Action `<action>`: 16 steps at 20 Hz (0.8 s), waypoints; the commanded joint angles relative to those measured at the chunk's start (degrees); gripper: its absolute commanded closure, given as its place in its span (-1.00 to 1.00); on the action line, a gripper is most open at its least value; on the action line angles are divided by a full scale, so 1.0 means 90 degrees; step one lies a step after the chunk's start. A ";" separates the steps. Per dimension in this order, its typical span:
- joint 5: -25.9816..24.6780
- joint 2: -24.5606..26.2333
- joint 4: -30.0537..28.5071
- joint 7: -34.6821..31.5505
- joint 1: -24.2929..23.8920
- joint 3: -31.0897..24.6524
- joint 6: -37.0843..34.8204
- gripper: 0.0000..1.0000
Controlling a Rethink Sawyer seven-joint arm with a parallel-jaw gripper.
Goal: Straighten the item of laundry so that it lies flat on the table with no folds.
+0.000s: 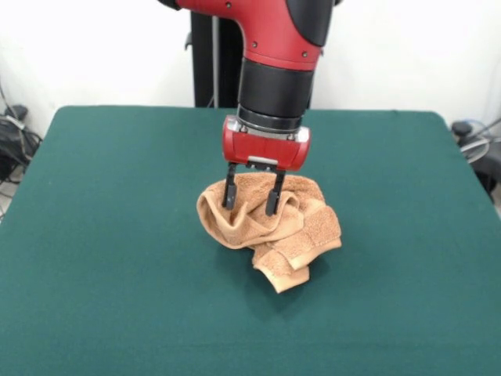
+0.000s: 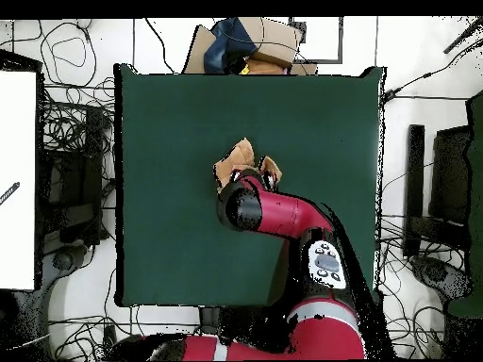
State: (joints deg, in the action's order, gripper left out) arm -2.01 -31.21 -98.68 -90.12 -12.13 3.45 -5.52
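Nothing here can be read: no lettering, number or brand shows on the red arm, the towel (image 1: 270,227) or the desk (image 1: 117,235). Any markings are too small to make out.

towel (image 1: 270,227): soft terry cloth, looped nap, matt, rough-looking; flatter woven band along edge. same fuzzy tan cloth from above (image 2: 241,160).

desk (image 1: 117,235): dark green felt-like cover, matt, even, no shine; same flat green from above (image 2: 170,189).

arm (image 1: 274,31): red shell, smooth hard plastic look, glossy with soft highlights; black collar below it satin, smooth.

tool (image 1: 252,202): red glossy housing, small bright metal plate underneath, dark matt fingers (image 1: 230,192).
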 commanded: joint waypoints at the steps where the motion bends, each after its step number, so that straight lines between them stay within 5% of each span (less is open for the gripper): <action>1: -0.0262 0.0068 -0.0393 -0.0912 -0.0071 -0.0413 0.0184 -1.00; 16: -0.0323 0.0042 -0.0374 -0.0844 -0.0050 -0.0390 0.0177 -1.00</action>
State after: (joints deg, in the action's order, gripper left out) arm -2.02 -31.21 -98.71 -90.12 -12.13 3.45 -5.52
